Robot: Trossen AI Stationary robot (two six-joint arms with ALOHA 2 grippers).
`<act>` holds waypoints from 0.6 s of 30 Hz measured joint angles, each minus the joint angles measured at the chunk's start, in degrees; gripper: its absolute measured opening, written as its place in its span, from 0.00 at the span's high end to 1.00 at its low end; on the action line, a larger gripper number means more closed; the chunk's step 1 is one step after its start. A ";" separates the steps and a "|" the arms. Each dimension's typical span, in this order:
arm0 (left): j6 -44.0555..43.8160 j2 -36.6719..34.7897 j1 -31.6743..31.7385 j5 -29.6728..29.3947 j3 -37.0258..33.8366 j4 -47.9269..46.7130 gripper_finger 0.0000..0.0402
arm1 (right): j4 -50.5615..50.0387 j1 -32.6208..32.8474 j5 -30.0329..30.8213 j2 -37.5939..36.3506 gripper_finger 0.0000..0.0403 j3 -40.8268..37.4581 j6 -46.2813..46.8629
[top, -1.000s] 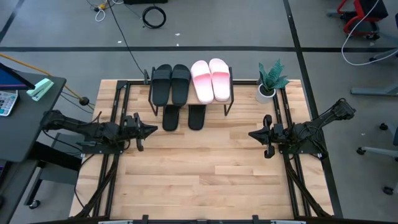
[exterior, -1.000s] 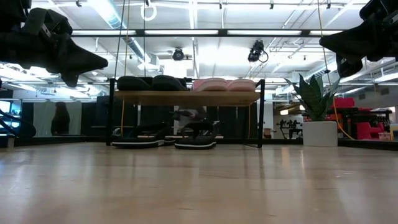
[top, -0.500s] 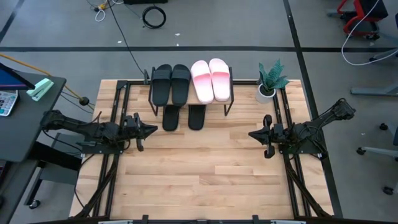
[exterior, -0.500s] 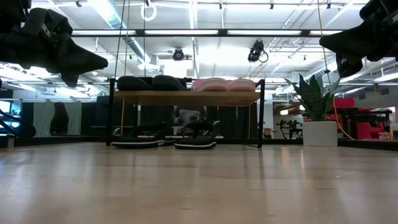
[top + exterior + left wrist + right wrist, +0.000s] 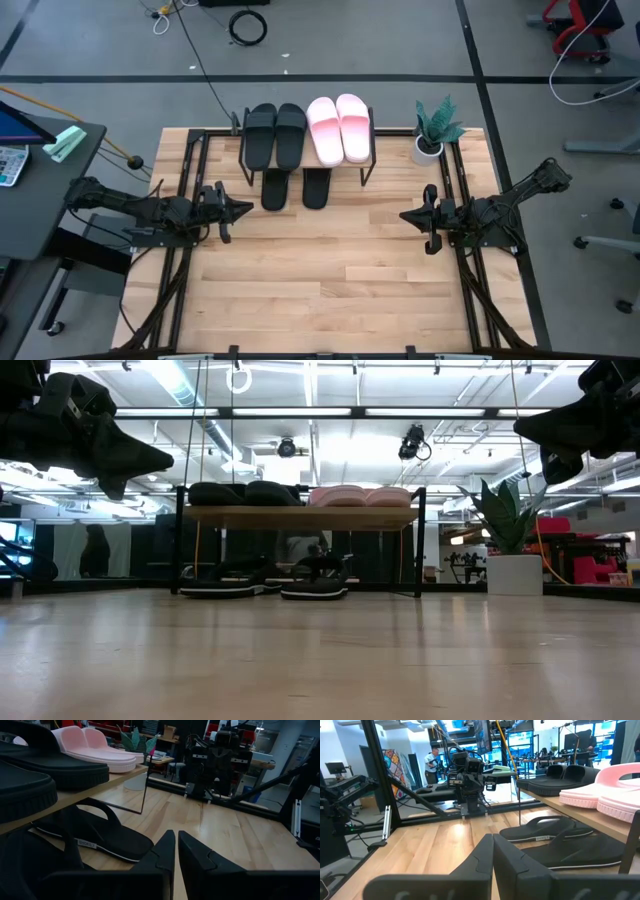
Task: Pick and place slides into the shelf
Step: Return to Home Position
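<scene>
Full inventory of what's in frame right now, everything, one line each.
table: 1, light wood, under both arms
shelf: 1, light wood top with black legs, far edge of the table
black slides on top: 2, black, left part of the shelf top in the high view
pink slides: 2, pale pink, right part of the shelf top
black slides below: 2, black, on the table under the shelf, ends sticking out toward the arms
potted plant: 1, green in a white pot, on the table right of the shelf
cable coil: 1, black, floor beyond the table
left gripper: 1, dark, shut, empty, left side
right gripper: 1, dark, shut, empty, right side
</scene>
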 joint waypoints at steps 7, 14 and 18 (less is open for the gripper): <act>0.02 0.00 0.00 0.00 -0.02 0.00 0.91 | 0.00 0.00 0.00 0.00 0.96 -0.02 0.00; 0.06 0.00 -0.01 0.00 -0.02 0.00 0.90 | 0.01 0.01 0.01 0.00 0.96 -0.02 0.00; 0.06 0.00 0.00 0.00 -0.02 0.00 0.91 | 0.00 0.00 0.00 0.00 0.96 -0.02 0.00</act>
